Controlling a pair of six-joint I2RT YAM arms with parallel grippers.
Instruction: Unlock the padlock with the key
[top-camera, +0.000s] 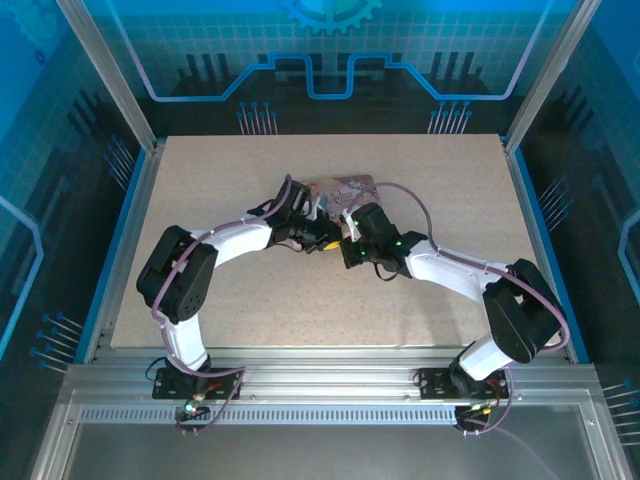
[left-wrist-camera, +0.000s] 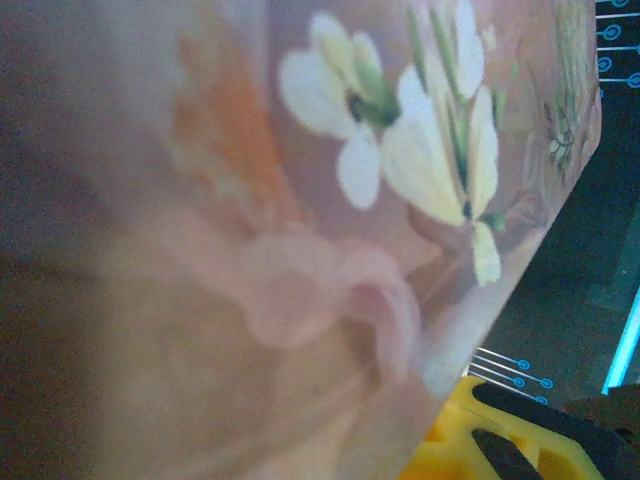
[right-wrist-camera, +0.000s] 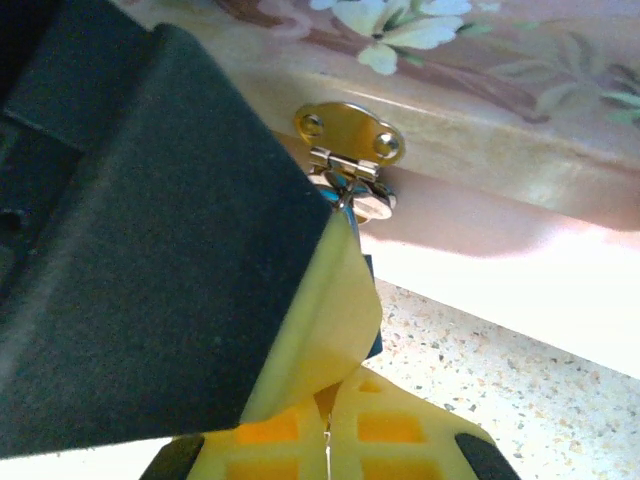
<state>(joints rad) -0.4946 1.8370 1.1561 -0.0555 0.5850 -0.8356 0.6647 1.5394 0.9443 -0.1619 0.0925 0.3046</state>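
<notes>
Two claws (top-camera: 322, 241) (top-camera: 349, 243), one pink box (top-camera: 343, 187), one padlock (right-wrist-camera: 358, 198).

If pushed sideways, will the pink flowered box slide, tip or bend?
Likely slides, not tips: the pink box looks wide and low on the table. Probably stiff: its edge runs straight. The gold hasp looks hinged, so it may flap.

Overhead camera looks down; wrist cameras hug box (right-wrist-camera: 500, 140).

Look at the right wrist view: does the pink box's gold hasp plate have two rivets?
Yes, the gold hasp plate on the pink box shows one round rivet at each end.
</notes>
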